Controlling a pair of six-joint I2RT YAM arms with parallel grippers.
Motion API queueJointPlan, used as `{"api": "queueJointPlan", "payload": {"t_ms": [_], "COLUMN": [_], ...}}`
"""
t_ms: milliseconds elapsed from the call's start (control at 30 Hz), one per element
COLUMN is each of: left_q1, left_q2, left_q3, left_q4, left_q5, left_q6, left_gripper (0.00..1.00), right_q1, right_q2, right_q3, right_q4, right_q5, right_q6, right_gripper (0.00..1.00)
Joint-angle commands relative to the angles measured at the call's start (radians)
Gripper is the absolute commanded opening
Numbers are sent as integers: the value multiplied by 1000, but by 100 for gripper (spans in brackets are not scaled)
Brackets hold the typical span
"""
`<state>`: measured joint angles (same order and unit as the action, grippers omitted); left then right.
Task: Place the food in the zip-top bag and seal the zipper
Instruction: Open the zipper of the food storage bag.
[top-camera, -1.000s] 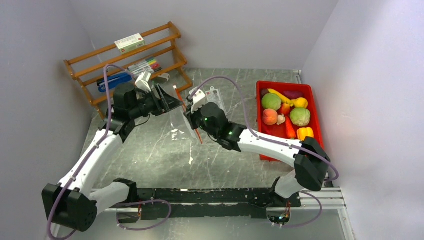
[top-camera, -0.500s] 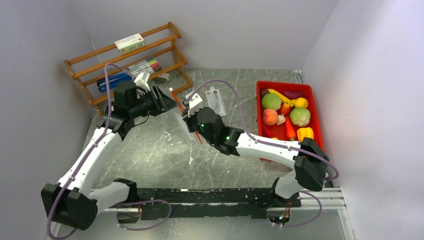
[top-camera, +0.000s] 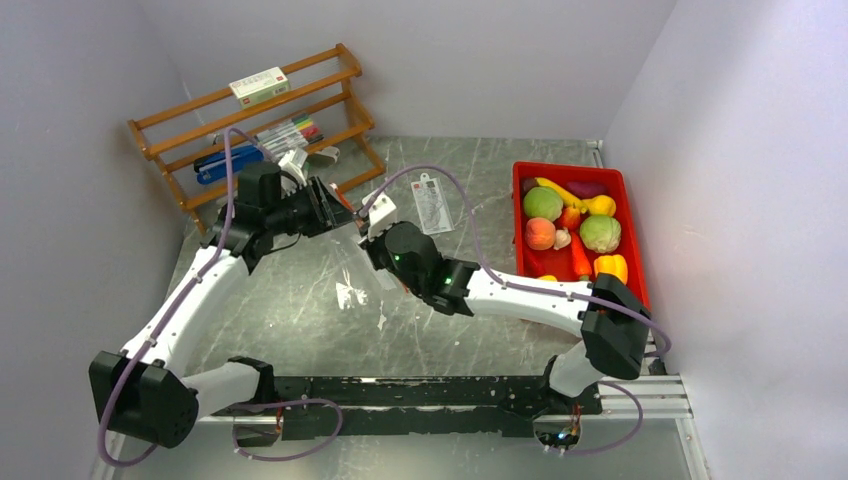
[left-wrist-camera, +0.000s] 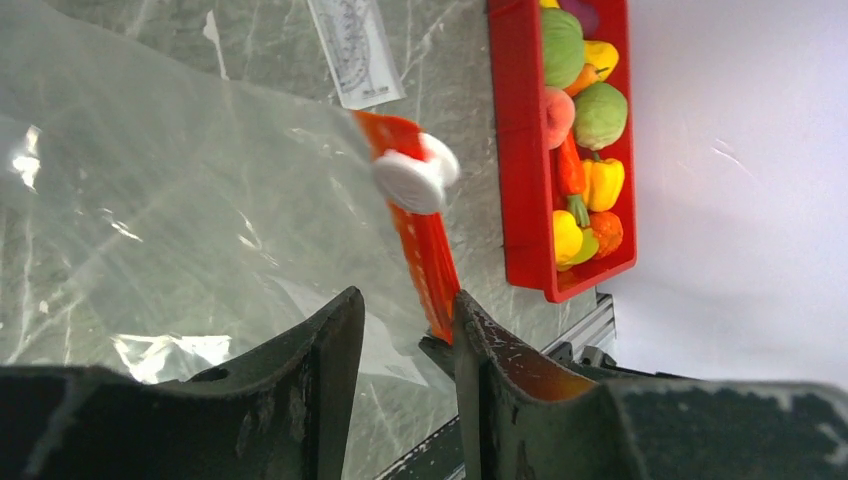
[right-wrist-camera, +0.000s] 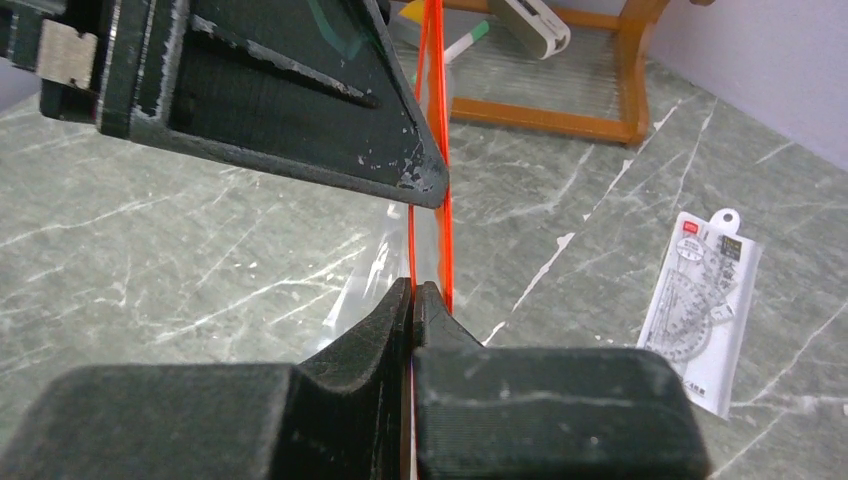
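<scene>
The clear zip-top bag (left-wrist-camera: 180, 200) (top-camera: 355, 265) hangs above the table between my two grippers. Its red-orange zipper (left-wrist-camera: 425, 250) carries a white slider (left-wrist-camera: 412, 178). My right gripper (right-wrist-camera: 413, 287) is shut on one side of that rim, and the other red strip (right-wrist-camera: 445, 150) runs free just right of its fingers. My left gripper (left-wrist-camera: 405, 300) stands with jaws apart around the bag film, the zipper's end against its right finger (left-wrist-camera: 480, 340). The food (top-camera: 575, 225) lies in the red bin (top-camera: 520, 270): a green ball (top-camera: 543, 203), a peach ball (top-camera: 540, 233), a yellow pepper (top-camera: 610, 266).
A wooden rack (top-camera: 260, 120) with markers, a blue stapler and a small box stands at the back left, close behind the left gripper. A flat white packet with a protractor (top-camera: 432, 203) lies between the bag and the bin. Walls close in on both sides.
Both grippers have shifted a little toward the near edge, taking the bag along. The left jaws have narrowed around the zipper end.
</scene>
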<state>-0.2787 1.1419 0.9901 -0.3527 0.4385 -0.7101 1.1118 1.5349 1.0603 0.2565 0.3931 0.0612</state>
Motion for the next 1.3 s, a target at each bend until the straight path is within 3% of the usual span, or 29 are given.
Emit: {"api": "queueJointPlan", "payload": {"t_ms": [0,500,867,967,1100,1133,1200,1267], "left_q1": [-6,-7,-7,-7,-7,-7,-7,-7], "left_q2": [12,41,79,65,32,26,20,24], "left_q3": [46,81,62,54,48,47,53,66], "left_q4": [-78,-180,-174,-145,-125,-121,-126,-144], "left_q5": [-41,-47,-30,-16,-41,-47,-61,-78], "left_q6": [18,-31,-123,-138,-113,-97,-60,-9], "left_gripper": [38,37,39,31,8,7,7,7], "right_q1": [15,53,143,159,161,161,161,160], "right_q2": [6,30,51,58,77,78,61,16], "right_q3": [31,41,-5,-12,24,40,32,8], "right_q4": [24,38,198,215,125,88,77,74], "right_q5": [53,162,282,286,255,243,209,174], "right_q6": [-26,-92,-300,-306,-228,-197,-134,-79], "right_gripper": [0,0,0,0,0,5,26,35]}}
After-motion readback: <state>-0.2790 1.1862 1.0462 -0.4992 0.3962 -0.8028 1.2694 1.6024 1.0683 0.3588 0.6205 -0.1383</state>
